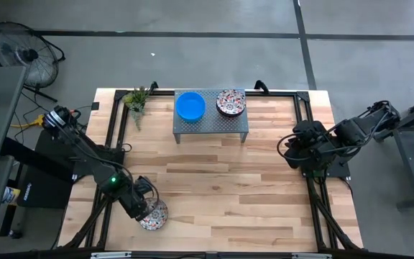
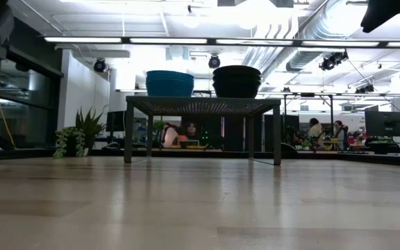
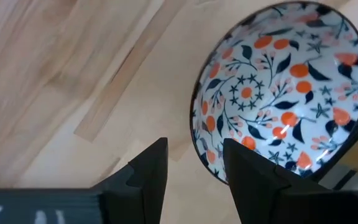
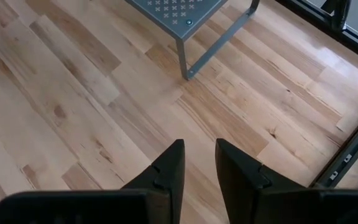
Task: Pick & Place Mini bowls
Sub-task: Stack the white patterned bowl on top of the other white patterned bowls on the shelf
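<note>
A floral mini bowl (image 1: 154,215) (image 3: 278,93) stands upright on the wooden table near its front left corner. My left gripper (image 1: 146,207) (image 3: 194,149) is open and points down beside it. One finger (image 3: 247,177) stands in front of the bowl's rim, the other over bare wood. At the back, a blue mini bowl (image 1: 190,106) (image 2: 170,82) and another floral mini bowl (image 1: 231,101) (image 2: 237,80) rest on a grey stand (image 1: 212,122). My right gripper (image 1: 291,150) (image 4: 197,149) waits open above the table's right side, with nothing between its fingers. My left gripper comes at the floral bowl from above. One finger (image 3: 247,177) covers the rim (image 3: 211,163) on the side toward the gripper. I cannot tell whether it touches the rim. The bowl sits flat on the table.
A small potted plant (image 1: 136,101) (image 2: 78,132) stands at the back left beside the grey stand. The stand's leg (image 4: 183,59) shows in the right wrist view. Black frame rails (image 1: 311,122) run along the table's sides. Bare wood lies across the table's middle (image 1: 221,180).
</note>
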Robot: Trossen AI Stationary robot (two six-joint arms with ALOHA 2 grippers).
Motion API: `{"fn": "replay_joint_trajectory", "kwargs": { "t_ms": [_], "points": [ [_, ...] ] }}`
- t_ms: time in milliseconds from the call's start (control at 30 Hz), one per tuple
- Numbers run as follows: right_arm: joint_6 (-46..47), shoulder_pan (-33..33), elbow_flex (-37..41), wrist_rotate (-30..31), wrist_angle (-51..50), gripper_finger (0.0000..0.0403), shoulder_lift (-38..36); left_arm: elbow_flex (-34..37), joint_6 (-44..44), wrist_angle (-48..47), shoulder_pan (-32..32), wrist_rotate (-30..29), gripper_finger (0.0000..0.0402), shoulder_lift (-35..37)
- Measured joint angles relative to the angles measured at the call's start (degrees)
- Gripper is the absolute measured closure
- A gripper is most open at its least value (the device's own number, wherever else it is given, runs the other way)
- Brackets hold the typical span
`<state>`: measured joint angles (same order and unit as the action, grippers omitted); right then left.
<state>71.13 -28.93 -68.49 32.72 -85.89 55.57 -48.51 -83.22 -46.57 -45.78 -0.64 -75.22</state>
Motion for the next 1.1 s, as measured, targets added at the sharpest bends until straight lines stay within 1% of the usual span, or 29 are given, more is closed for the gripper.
{"fn": "replay_joint_trajectory", "kwargs": {
  "t_ms": [67,167,300,433,733,900,1100],
  "points": [
    [0.00,0.00,0.00,0.08,0.00,0.0324,0.00,0.00,-2.20,-0.02,0.00,-0.22,0.0250,0.00],
    [0.00,0.00,0.00,0.19,0.00,0.0324,0.00,0.00,-3.24,-0.01,0.00,-0.29,0.0250,-0.11],
    [-0.04,0.00,0.00,0.31,0.01,0.0324,0.00,0.24,-4.37,0.22,0.02,-0.94,0.0250,-2.60],
    [-0.07,0.02,0.00,0.39,0.02,0.0324,0.00,1.40,-5.68,2.70,0.02,0.10,0.0250,-4.72],
    [-0.13,0.02,0.00,0.49,0.04,0.0324,0.00,1.40,-6.23,5.10,0.02,-0.52,0.0255,-5.75],
    [-0.15,0.02,0.00,0.21,0.15,0.0324,0.00,1.40,-6.23,5.20,0.04,0.04,0.0288,-5.73],
    [-0.15,0.02,0.00,0.17,0.17,0.0324,0.00,1.40,-6.05,5.40,0.04,0.00,0.0354,-5.73]
  ]
}}
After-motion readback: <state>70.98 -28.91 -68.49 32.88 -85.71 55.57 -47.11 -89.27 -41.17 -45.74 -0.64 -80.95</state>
